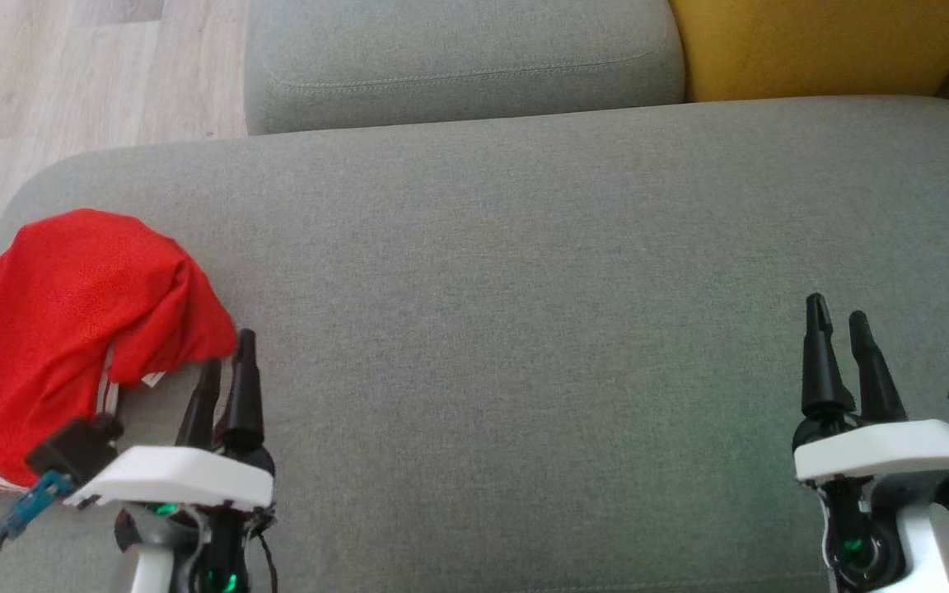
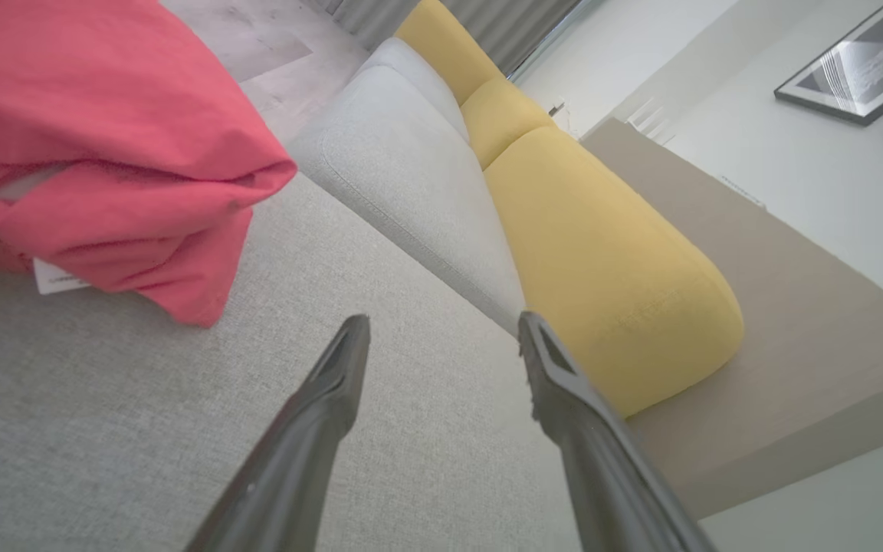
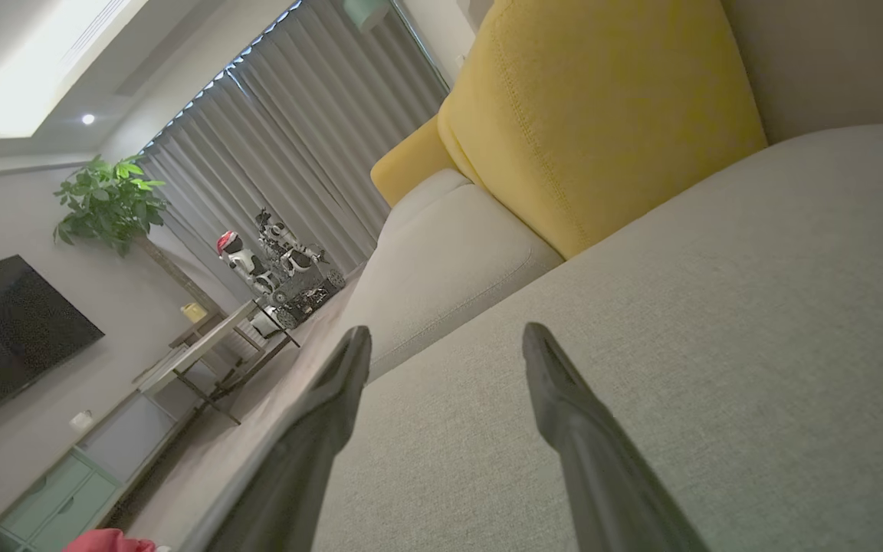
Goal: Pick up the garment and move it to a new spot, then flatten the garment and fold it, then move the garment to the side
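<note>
Red garment [image 1: 63, 313] bunched at the nine o'clock edge of the grey seat [image 1: 524, 288]!
It's crumpled, long axis running seven to one o'clock, one corner poking toward four, just beside the left gripper [image 1: 228, 350], whose fingers are spread wide on nothing. The right gripper [image 1: 836, 306], out at four o'clock and well apart, gapes empty too.

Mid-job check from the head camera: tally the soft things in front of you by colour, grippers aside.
Red: 1, garment
Grey: 2, seat cushion and far cushion
Yellow: 1, yellow cushion
Total: 4
</note>
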You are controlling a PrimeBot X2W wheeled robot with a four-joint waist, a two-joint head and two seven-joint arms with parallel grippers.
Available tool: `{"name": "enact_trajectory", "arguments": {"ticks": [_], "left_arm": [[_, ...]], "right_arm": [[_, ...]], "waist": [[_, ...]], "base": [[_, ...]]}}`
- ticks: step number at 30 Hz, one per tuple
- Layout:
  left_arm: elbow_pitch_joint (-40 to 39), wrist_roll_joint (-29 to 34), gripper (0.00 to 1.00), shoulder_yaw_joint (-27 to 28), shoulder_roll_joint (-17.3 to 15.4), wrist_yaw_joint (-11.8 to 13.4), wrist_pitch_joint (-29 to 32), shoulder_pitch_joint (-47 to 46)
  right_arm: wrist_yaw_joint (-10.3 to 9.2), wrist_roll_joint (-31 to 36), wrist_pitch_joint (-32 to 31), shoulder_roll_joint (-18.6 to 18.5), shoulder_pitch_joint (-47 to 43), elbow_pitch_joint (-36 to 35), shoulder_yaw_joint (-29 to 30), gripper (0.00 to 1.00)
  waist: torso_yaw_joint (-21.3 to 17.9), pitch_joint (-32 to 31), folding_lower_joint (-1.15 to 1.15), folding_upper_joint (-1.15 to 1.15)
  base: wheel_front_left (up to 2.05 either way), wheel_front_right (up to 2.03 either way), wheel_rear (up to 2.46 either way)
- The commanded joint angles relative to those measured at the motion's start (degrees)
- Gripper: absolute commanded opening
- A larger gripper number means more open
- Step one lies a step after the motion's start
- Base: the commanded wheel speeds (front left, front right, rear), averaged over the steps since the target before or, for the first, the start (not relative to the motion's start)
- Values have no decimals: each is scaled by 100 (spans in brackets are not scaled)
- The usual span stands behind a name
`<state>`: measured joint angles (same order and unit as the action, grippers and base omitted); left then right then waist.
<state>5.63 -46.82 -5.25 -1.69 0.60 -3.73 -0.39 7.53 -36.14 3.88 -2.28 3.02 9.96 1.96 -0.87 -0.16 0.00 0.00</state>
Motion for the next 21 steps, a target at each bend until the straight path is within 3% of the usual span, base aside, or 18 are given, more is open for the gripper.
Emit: {"name": "enact_trajectory", "arguments": {"ticks": [1, 21], "left_arm": [[-263, 260, 100, 14, -101, 53, -92, -343], [-259, 2011, 100, -1208, -707, 1093, -433, -556]], "right_arm": [[-2, 277, 84, -37, 350, -242, -104, 100], [-3, 2116, 422, -45, 310, -291, -229, 100]], "waist": [[2, -2, 0, 0], [-16, -37, 0, 0]], "base": [[0, 0, 0], [0, 0, 0]]}}
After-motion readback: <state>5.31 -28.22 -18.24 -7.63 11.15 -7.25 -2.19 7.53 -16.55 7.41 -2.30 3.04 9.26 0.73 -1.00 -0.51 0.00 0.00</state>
